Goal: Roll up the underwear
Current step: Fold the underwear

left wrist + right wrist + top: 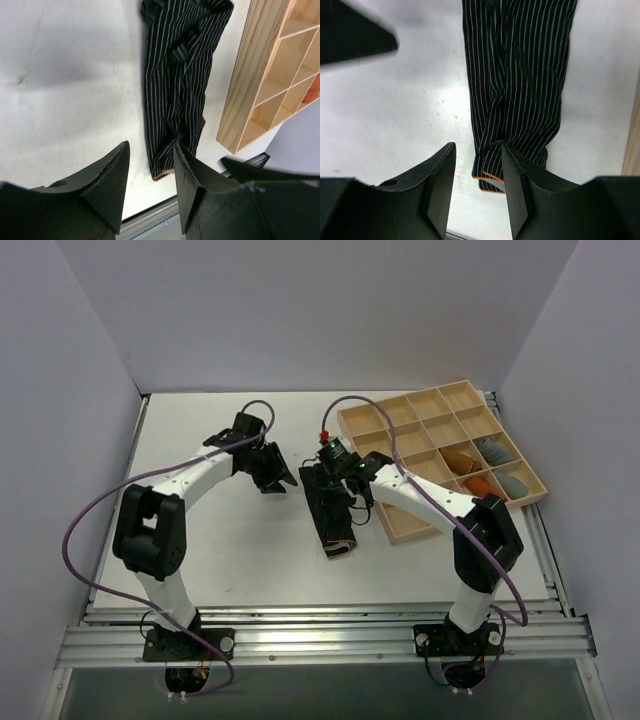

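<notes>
The underwear is black with thin pale pinstripes and an orange-edged hem. It lies flat on the white table as a long narrow strip in the middle, its hem end toward the arms. My left gripper hovers just left of the strip's far end, open, with nothing between its fingers. My right gripper hangs over the far end, also open and empty. In the left wrist view the underwear stretches away ahead of the left gripper. The right wrist view shows the underwear beyond the right gripper.
A wooden tray with several compartments stands right of the strip, close to it. Orange cloth rolls and grey cloth rolls fill its right-hand cells. The tray's side shows in the left wrist view. White walls enclose the table.
</notes>
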{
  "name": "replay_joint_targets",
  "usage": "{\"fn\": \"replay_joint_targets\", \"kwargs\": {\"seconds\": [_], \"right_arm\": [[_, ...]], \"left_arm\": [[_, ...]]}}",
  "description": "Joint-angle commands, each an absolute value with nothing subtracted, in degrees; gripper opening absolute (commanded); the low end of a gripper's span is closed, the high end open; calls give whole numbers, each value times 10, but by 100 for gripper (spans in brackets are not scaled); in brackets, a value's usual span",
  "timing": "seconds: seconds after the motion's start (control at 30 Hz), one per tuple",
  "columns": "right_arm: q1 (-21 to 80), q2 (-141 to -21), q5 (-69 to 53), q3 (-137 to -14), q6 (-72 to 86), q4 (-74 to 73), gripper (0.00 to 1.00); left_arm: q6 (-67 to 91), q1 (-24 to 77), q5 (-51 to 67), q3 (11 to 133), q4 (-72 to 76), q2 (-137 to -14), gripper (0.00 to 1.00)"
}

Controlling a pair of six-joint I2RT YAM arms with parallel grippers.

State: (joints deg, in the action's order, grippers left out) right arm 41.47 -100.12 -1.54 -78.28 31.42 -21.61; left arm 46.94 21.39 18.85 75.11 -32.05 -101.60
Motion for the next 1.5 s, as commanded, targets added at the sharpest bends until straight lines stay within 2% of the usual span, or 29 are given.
{"fn": "replay_joint_targets", "kwargs": {"seconds": [0.0,0.27,0.4,0.6,0.87,0.97,1.1,1.13,1.27,1.4,1.47], "right_arm": [[453,-1012,49,-761,307,-246,38],[514,-1028,100,-738,309,-265,36],[523,-1034,109,-725,317,-268,33],[540,-1054,124,-721,318,-269,35],[541,-1065,128,-706,327,-258,33],[541,-1063,127,-698,329,-255,28],[543,-1056,130,-692,336,-254,7],[543,-1055,128,-688,336,-253,5],[543,-1039,120,-672,343,-245,2],[543,-1016,107,-646,352,-228,10],[543,-1003,108,-630,359,-222,8]], "left_arm": [[437,221,225,828,-347,-1072,49],[434,227,255,881,-335,-1142,48],[432,229,272,879,-324,-1160,45],[431,234,275,870,-313,-1164,45],[433,238,279,883,-307,-1186,44],[434,239,283,889,-304,-1197,42],[437,243,285,889,-300,-1202,42],[437,243,285,889,-300,-1202,42],[442,242,261,885,-312,-1187,41],[459,242,230,874,-316,-1158,41],[463,242,222,873,-320,-1151,41]]}}
